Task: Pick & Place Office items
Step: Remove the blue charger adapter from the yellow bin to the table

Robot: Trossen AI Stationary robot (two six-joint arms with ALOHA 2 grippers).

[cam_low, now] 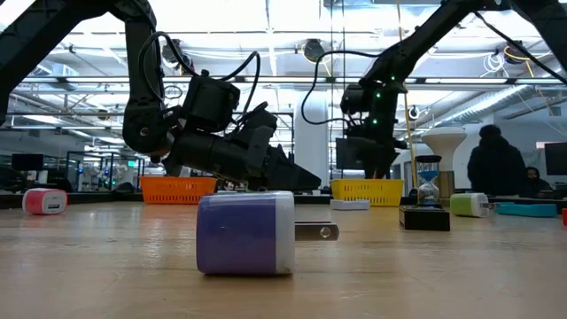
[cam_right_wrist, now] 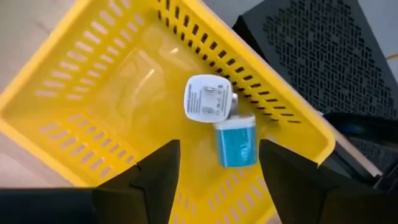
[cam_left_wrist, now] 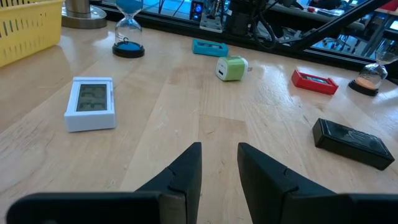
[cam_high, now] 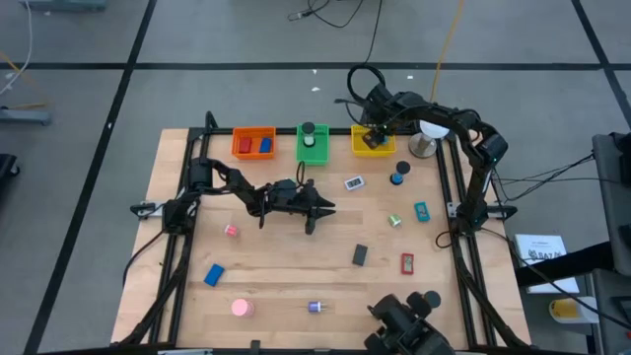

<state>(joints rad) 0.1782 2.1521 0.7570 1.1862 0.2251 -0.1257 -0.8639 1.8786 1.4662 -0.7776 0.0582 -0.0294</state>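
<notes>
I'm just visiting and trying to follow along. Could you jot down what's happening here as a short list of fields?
Right gripper: open above the yellow bin
In yellow bin: white charger, blue charger
Left gripper: low over table centre, fingers slightly apart, empty
Orange bin: holds red and blue items
Green bin: holds a dark round item
Loose on table: purple charger, white display, black block

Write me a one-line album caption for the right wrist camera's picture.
Right gripper, fingers open, hovers over the yellow bin, where a white plug and a blue plug lie touching.
</notes>
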